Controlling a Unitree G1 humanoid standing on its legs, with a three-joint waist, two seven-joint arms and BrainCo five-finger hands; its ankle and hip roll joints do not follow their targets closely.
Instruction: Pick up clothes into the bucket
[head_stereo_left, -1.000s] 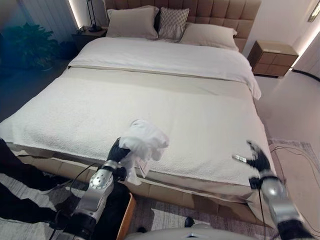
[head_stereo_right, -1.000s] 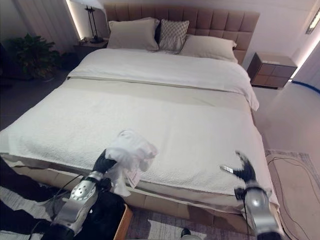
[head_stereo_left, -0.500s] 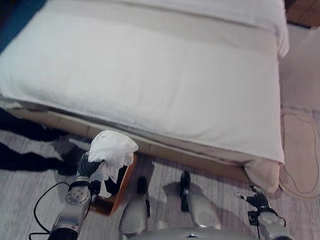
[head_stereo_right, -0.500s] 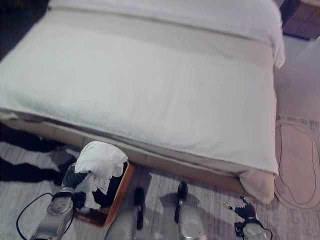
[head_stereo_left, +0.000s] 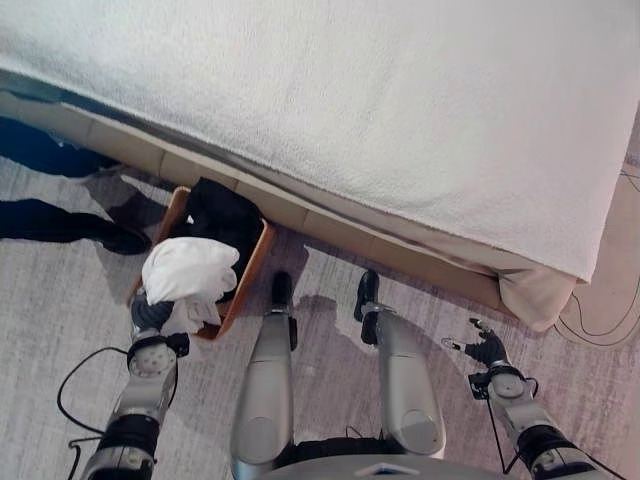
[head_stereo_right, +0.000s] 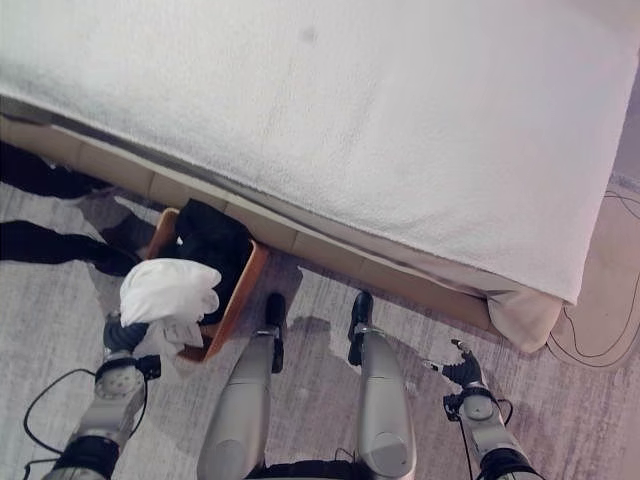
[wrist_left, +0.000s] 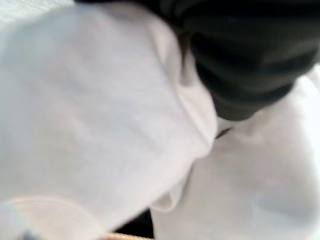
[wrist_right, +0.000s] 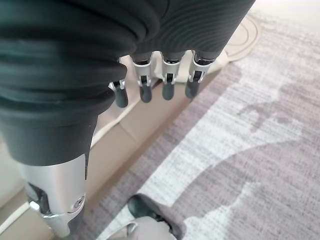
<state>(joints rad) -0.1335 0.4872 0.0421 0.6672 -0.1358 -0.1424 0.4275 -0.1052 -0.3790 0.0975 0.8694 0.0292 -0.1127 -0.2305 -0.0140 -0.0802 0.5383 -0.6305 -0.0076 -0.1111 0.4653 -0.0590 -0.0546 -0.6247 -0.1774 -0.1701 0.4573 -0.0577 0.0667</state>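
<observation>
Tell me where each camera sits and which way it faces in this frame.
Left eye view: on the head, looking down at the bed, the bucket and the white garment in the left hand.
Right eye view: beside it, same scene; right hand over the rug.
Left wrist view: on the left wrist, against the white garment.
Right wrist view: on the right wrist, facing rug and bed base past straight fingers.
Both eyes share the bucket.

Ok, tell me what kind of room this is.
Most likely a bedroom: a wide bed with a white textured cover, a grey woven carpet, and a brown laundry bucket holding dark clothes.
</observation>
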